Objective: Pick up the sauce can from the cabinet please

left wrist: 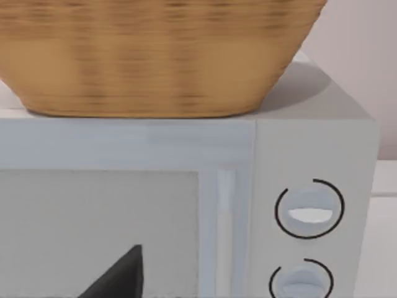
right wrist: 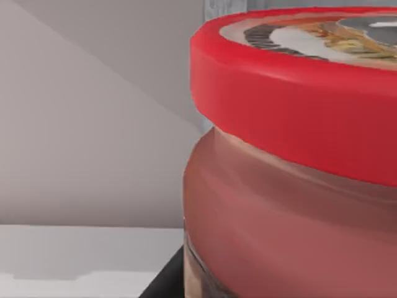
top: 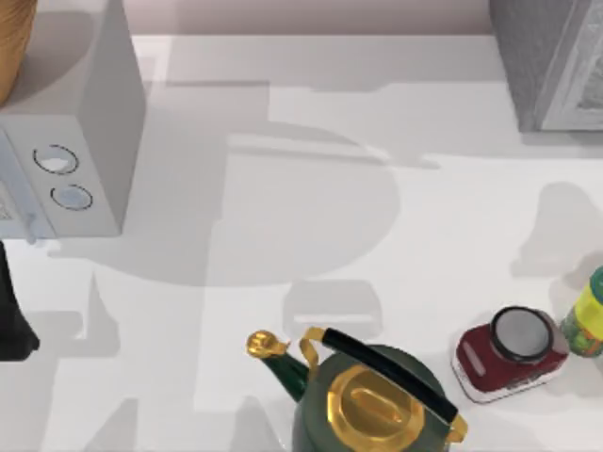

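right wrist view puts the sauce can [right wrist: 291,155] right up against the camera, with a red rim, a tan top carrying a dark mark, and a reddish body below. a dark sliver of the right arm's jaws sits by the base of the can, but whether they are clenched on it or released, i cannot tell. grey speckled cabinet [right wrist: 224,9] peeks just behind the can's rim. from above, the cabinet [top: 551,61] stands at the table's [top: 424,235] far right corner. left arm [top: 14,315] waits at the table's left edge beside the microwave [top: 71,141], basket [left wrist: 155,56] on top; its jaws' state i cannot tell. green kettle [top: 363,395], dark-red jar [top: 509,353] and yellow-green bottle [top: 589,315] line the near edge.
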Available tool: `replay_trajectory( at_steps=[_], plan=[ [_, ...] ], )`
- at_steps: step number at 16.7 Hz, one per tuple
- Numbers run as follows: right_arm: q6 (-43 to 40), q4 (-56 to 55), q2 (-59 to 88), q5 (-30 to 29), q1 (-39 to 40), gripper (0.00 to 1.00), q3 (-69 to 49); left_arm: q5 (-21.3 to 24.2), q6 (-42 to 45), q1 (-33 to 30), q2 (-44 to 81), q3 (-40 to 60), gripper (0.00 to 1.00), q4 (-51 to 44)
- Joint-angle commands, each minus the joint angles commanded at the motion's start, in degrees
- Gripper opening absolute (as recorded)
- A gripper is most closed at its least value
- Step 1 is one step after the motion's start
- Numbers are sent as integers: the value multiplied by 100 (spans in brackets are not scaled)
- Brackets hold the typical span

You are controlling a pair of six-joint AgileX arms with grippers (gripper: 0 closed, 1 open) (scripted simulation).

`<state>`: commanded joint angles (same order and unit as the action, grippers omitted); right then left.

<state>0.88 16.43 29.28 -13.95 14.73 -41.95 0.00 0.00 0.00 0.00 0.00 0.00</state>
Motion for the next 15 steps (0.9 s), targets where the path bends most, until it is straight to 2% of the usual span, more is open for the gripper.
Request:
replay_trajectory(
  at_steps=[4, 8, 11, 15],
  plan=[
    [-43, -763, -1405, 708, -696, 0, 2165, 0, 0, 0, 0, 0, 100, 0],
    [-72, -1367, -2477, 1209, -1228, 0, 3648, 0, 0, 0, 0, 0, 100, 0],
    [-86, -1617, -2889, 1380, -1450, 0, 4149, 0, 0, 0, 0, 0, 100, 0],
    [-88, -1643, -2928, 1395, -1472, 0, 4195, 0, 0, 0, 0, 0, 100, 0]
  ],
)
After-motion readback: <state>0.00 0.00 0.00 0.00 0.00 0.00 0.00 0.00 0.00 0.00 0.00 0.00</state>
